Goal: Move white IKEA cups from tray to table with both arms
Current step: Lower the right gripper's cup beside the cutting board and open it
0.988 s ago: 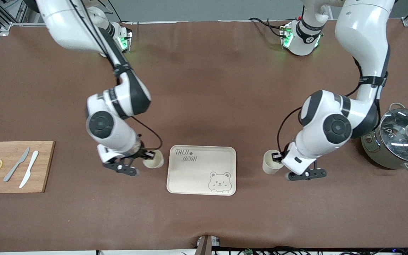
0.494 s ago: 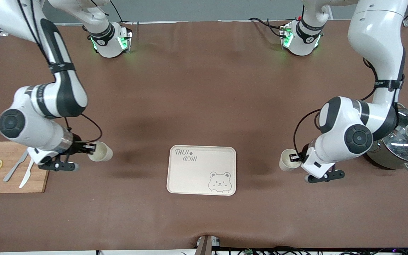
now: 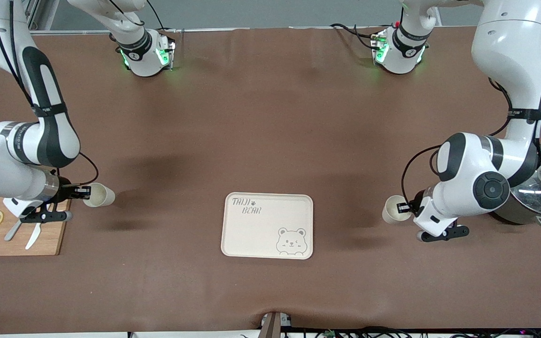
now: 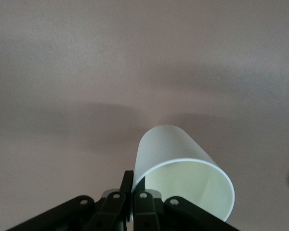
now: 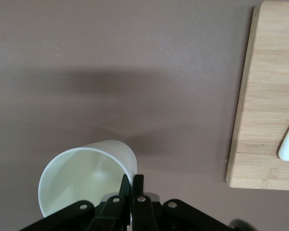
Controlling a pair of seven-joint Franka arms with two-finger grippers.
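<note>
Right claw (image 3: 81, 191) pinches one white cup (image 3: 98, 195) by its rim at frame left beside the cutting board (image 3: 50, 239), left claw (image 3: 408, 207) pinches the other cup (image 3: 395, 210) at frame right near the pot (image 3: 531, 188), bear tray (image 3: 261, 230) bare between them.

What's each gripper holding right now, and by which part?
Each holds one white cup by its rim wall. The left gripper is shut on the cup near the pot; the right gripper is shut on the cup beside the cutting board.
</note>
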